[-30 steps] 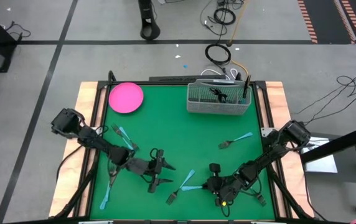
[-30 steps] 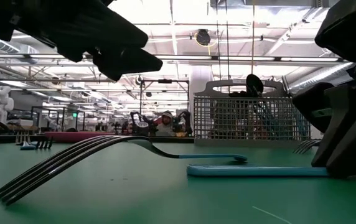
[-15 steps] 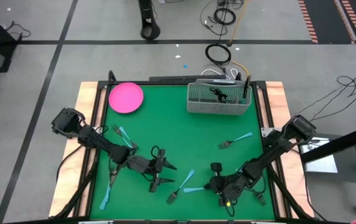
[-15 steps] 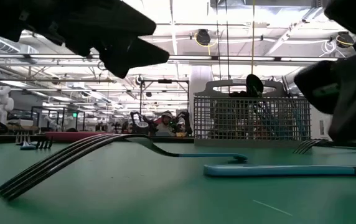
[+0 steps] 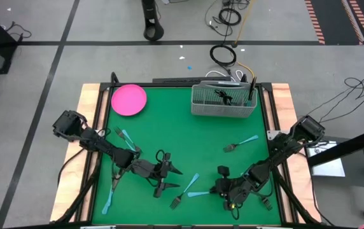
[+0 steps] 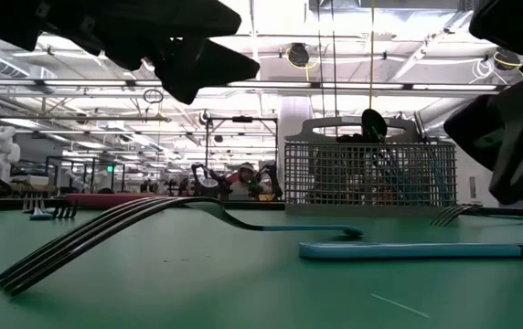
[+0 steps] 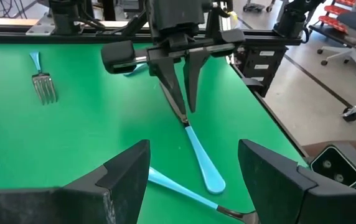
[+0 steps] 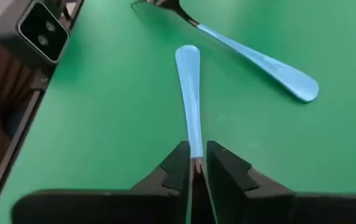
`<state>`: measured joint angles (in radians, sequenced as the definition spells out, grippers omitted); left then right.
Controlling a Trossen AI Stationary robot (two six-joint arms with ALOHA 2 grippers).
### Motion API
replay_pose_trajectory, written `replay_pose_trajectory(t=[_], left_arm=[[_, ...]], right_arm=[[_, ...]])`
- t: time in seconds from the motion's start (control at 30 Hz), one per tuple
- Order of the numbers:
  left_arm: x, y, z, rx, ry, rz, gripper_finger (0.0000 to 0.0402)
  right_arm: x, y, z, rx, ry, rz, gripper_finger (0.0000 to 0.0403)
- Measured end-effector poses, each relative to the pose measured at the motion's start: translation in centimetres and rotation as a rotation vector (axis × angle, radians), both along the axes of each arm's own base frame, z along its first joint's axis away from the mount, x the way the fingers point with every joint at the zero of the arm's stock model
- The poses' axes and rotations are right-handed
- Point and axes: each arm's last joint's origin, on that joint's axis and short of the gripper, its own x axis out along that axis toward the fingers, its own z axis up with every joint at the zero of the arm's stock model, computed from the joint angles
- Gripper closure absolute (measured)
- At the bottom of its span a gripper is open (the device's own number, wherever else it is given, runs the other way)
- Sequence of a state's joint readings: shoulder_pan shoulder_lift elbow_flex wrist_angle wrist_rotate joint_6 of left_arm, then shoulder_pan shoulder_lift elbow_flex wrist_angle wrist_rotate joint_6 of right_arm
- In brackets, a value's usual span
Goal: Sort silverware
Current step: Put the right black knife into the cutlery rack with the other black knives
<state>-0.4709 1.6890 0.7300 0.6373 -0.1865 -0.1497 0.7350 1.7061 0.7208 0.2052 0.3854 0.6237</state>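
The silverware lies scattered on the green mat. My right gripper point(image 5: 214, 187) point(image 8: 193, 163) is near the table's near edge, slightly open just above a blue-handled piece point(image 5: 198, 193) point(image 6: 408, 249); its head is hidden beneath the fingers. My left gripper point(image 5: 169, 177) point(image 7: 193, 186) hovers open just left of it, above the handle of a fork point(image 5: 183, 192) point(image 6: 152, 224) that lies flat. Other forks lie at the right point(image 5: 239, 144) and the left point(image 5: 123, 135), and two more pieces point(image 5: 111, 191) by the left edge. My right gripper is just above the piece's dark metal neck point(image 8: 194, 160), not holding it, level and low over the mat, coming from the table's right. The fingers lie along the piece. The blue handle point(image 7: 203, 165) points away toward the table's left and lies on the mat.
A gray wire mesh basket point(image 5: 224, 100) point(image 6: 369, 175) with some pieces standing in it sits at the far edge, and a round pink plate point(image 5: 129, 100) in the far left corner. The two grippers are close to each other. Bare mat lies in the middle of the table.
My right gripper has risen in the low view, and the blue-handled piece has slid a short way along the mat. My left gripper has drifted slightly toward the right edge, still open.
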Motion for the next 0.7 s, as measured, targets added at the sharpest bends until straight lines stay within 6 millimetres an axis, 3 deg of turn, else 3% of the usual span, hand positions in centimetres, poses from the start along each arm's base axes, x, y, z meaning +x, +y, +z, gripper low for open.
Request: replay_pose_trajectory(t=[0.33,0.57,0.7], left_arm=[[0.4,-0.3,0.7,0.001,-0.029,-0.029,0.0155],[1.1,-0.6,0.2,-0.015,-0.067,-0.032,0.0155],[3.2,-1.7,-1.0,-0.015,-0.049,-0.059,0.0156]], right_arm=[[0.8,0.7,1.1,0.005,-0.048,0.026,0.0291],[0.8,0.7,0.0,-0.036,-0.004,0.056,0.0285],[0.7,0.7,0.0,-0.043,0.002,0.058,0.0292]])
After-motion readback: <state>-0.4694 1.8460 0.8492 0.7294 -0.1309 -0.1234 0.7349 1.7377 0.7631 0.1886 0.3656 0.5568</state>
